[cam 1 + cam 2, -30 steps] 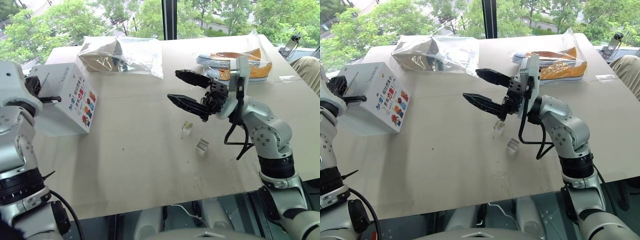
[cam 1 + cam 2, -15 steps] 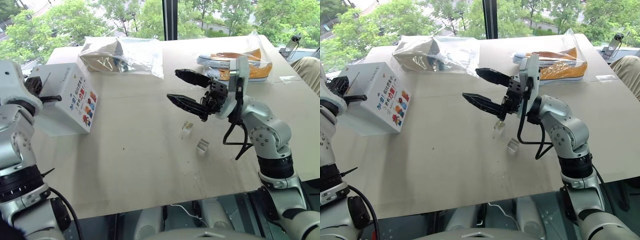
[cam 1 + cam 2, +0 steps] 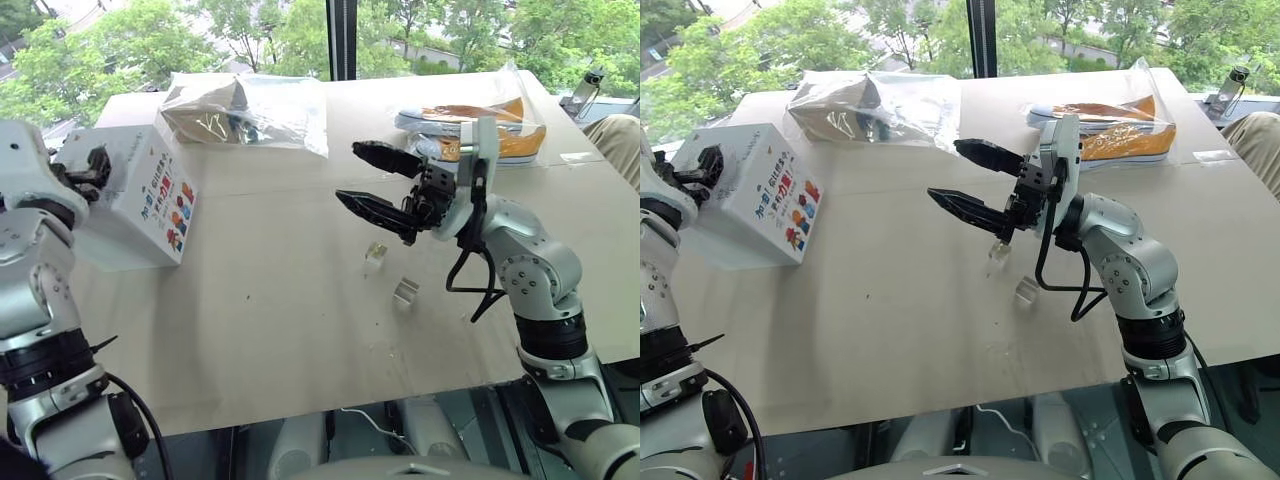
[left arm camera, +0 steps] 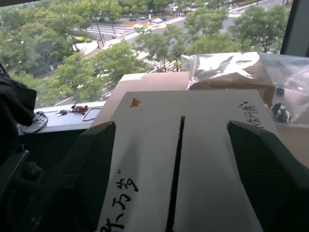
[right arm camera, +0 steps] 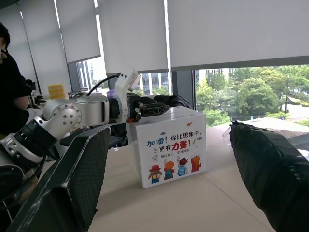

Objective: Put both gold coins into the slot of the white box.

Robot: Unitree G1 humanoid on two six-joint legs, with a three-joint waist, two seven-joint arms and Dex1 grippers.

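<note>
We see the left end effector (image 4: pixel 174 169) spread wide just above the white box (image 3: pixel 135 215), its two black fingers (image 4: pixel 89 159) straddling the dark slot (image 4: pixel 176 164) cut in the plain top face. Well off to that box's other side, the right end effector (image 3: pixel 375 185) hangs released above the counter (image 3: pixel 300 330), fingers apart and gripping nothing, with two small clear blocks (image 3: pixel 390 275) lying just beneath it. We cannot make out the gold coins anywhere.
</note>
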